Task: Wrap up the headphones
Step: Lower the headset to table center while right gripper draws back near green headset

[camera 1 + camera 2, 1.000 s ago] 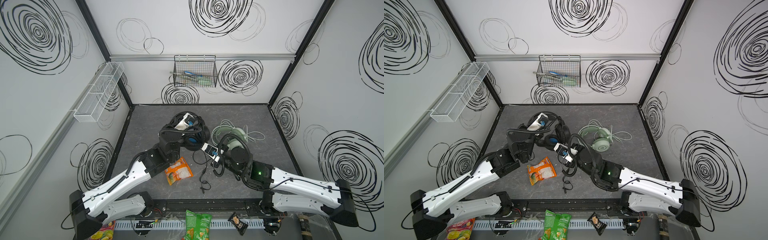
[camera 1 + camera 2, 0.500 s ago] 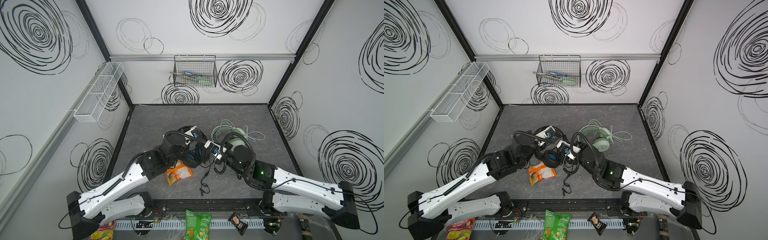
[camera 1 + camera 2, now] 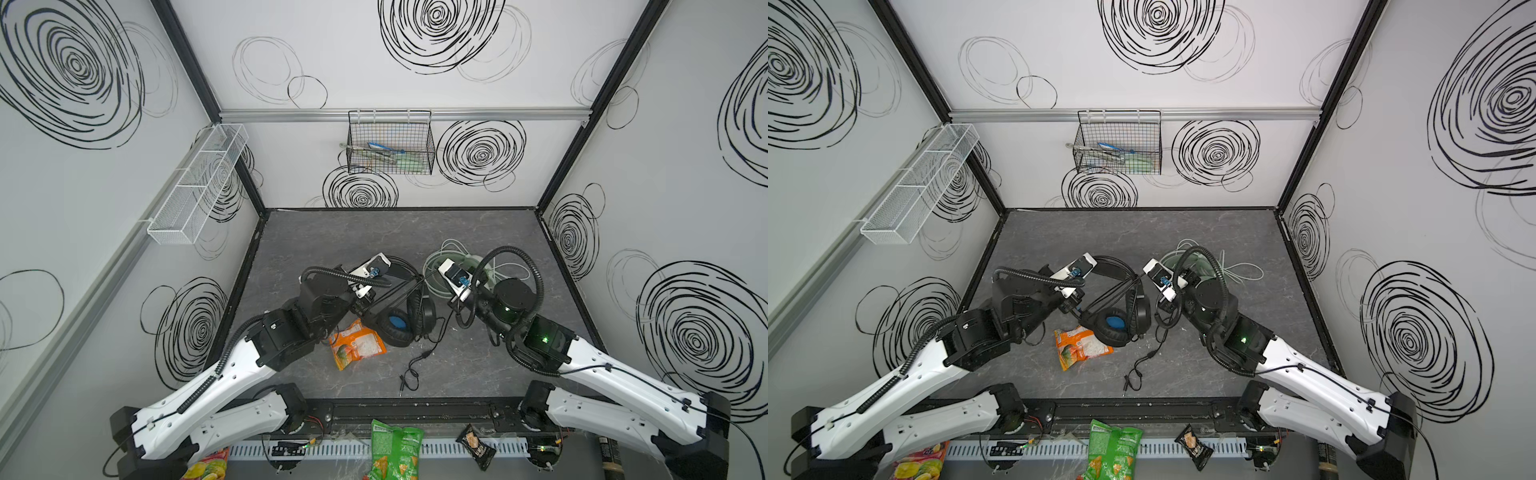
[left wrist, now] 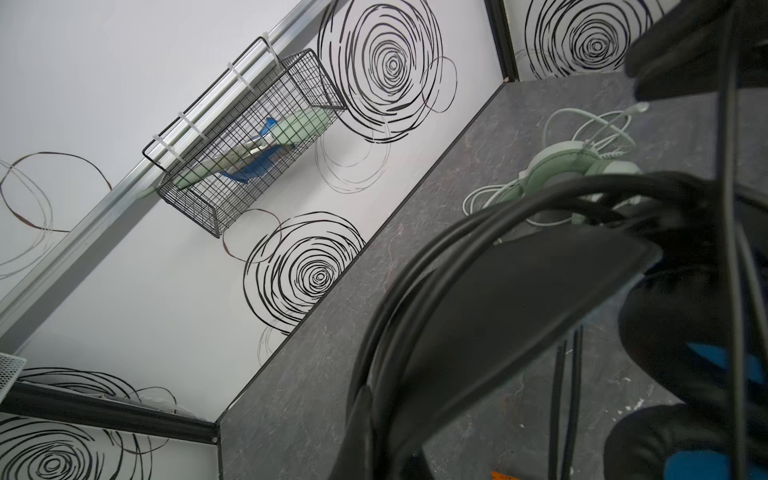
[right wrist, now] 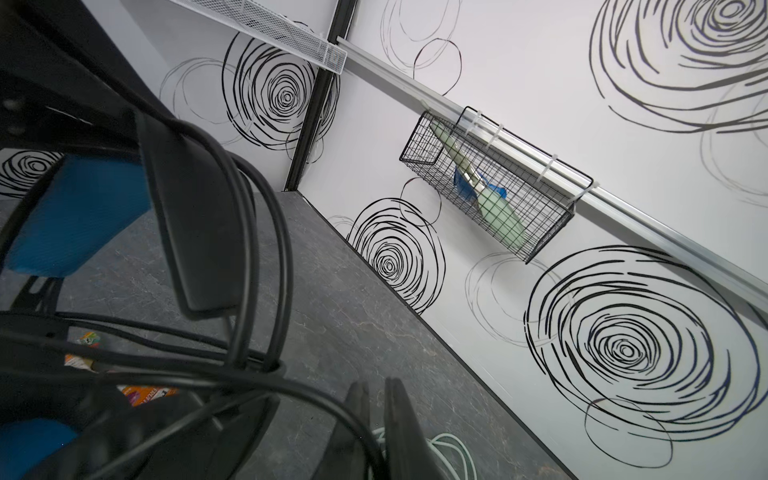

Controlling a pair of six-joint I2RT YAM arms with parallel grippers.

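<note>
Now | black headphones (image 3: 395, 324): axis front-back, arch rearward | left hand (image 3: 360, 304) clamps them | right hand (image 3: 456, 306) pinches cable (image 3: 424, 354)

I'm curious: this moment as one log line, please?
left tool: shut on black headset | right tool: shut on black cable | mint headset: on table
</note>
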